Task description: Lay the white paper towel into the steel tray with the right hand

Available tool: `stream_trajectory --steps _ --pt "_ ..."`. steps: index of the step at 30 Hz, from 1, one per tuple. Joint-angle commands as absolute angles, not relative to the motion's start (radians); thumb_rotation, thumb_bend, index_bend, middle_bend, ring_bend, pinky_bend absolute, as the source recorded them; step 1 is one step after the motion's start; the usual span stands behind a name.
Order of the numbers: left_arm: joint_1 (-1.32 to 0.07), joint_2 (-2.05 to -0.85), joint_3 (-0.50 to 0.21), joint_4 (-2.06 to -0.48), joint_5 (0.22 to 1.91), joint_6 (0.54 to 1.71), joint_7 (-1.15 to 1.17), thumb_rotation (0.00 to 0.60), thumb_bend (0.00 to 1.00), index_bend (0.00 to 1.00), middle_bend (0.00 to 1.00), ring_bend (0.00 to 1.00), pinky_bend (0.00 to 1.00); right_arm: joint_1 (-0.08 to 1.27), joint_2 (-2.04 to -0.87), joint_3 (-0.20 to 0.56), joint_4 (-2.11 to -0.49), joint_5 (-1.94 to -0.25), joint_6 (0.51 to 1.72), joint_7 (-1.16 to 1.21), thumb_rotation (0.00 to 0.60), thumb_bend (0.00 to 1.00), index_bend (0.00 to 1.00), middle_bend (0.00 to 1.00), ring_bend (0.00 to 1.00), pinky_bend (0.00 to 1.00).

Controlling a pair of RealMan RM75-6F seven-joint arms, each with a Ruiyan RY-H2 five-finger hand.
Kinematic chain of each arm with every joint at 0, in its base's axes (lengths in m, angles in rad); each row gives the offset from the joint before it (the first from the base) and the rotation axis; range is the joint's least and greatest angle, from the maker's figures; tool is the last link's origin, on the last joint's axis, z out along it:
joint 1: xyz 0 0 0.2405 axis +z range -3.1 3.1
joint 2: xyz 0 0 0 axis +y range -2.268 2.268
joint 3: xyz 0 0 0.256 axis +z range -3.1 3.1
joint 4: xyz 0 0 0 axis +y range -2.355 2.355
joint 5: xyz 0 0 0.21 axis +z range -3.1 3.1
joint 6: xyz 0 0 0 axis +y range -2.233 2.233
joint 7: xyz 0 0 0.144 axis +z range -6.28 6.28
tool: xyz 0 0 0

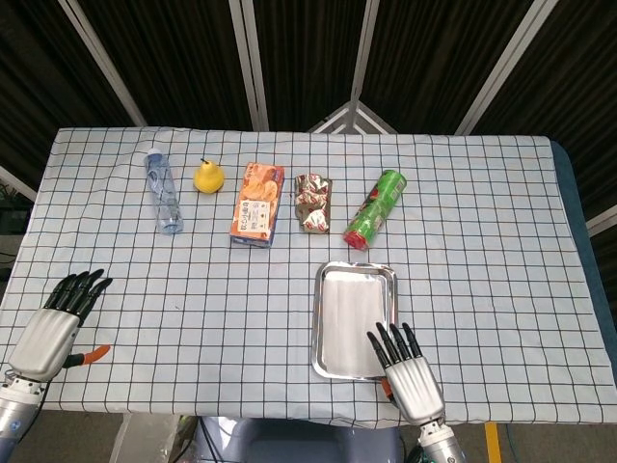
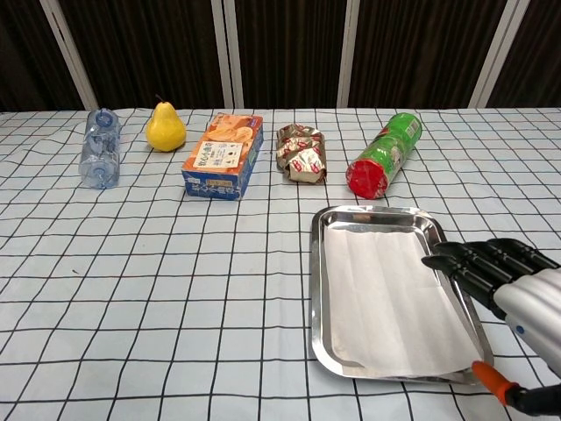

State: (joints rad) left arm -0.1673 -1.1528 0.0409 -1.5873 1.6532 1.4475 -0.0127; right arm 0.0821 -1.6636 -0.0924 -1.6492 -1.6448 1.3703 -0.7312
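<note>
The white paper towel [image 2: 386,296] lies flat inside the steel tray [image 2: 316,289], covering most of its floor; in the head view the towel [image 1: 352,318] shows in the tray [image 1: 318,323] too. My right hand [image 2: 508,285] hovers over the tray's near right corner, fingers straight and spread, holding nothing; from the head view that hand [image 1: 408,376] sits at the tray's front edge. My left hand [image 1: 53,323] hovers open at the table's near left, far from the tray.
Along the back stand a water bottle [image 1: 163,193], a yellow pear [image 1: 208,177], an orange box [image 1: 257,204], a crumpled snack packet [image 1: 311,202] and a green can [image 1: 376,208]. The checked tablecloth's front edge lies just under both hands.
</note>
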Motion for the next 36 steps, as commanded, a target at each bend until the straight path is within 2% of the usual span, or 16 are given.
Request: stream_trajectory --steps 1,2,4,8,13,20,36 --pt "-0.168 -1.153 0.041 -1.587 1.654 1.446 -0.013 0.6 0.0 0.0 0.0 0.0 0.0 0.093 -1.633 -0.086 -1.685 -1.631 1.35 -0.741 0.6 0.87 0.04 0.0 0.0 0.0" --pt "-0.169 -1.153 0.041 -1.587 1.655 1.447 -0.012 0.6 0.0 0.0 0.0 0.0 0.0 0.097 -1.624 -0.083 -1.698 -1.622 1.34 -0.745 0.6 0.94 0.04 0.0 0.0 0.0" --pt "-0.168 -1.153 0.041 -1.588 1.656 1.448 -0.012 0.6 0.0 0.0 0.0 0.0 0.0 0.111 -1.596 -0.077 -1.732 -1.589 1.302 -0.761 0.6 0.99 0.05 0.0 0.0 0.0" --pt "-0.168 -1.153 0.041 -1.588 1.655 1.448 -0.01 0.6 0.0 0.0 0.0 0.0 0.0 0.156 -1.528 -0.053 -1.809 -1.477 1.193 -0.841 0.6 1.0 0.08 0.0 0.0 0.0" --pt "-0.169 -1.153 0.041 -1.59 1.652 1.444 -0.009 0.6 0.0 0.0 0.0 0.0 0.0 0.2 -1.497 -0.029 -1.857 -1.361 1.124 -0.971 0.6 1.0 0.11 0.03 0.0 0.0" --pt "-0.169 -1.152 0.041 -1.592 1.648 1.441 -0.009 0.6 0.0 0.0 0.0 0.0 0.0 0.226 -1.538 -0.023 -1.845 -1.265 1.109 -1.045 0.6 1.0 0.12 0.06 0.0 0.0" --pt "-0.17 -1.147 0.04 -1.595 1.64 1.435 -0.013 0.6 0.01 0.0 0.0 0.0 0.0 0.271 -1.593 -0.026 -1.813 -1.188 1.121 -1.059 0.6 1.0 0.14 0.07 0.0 0.0"
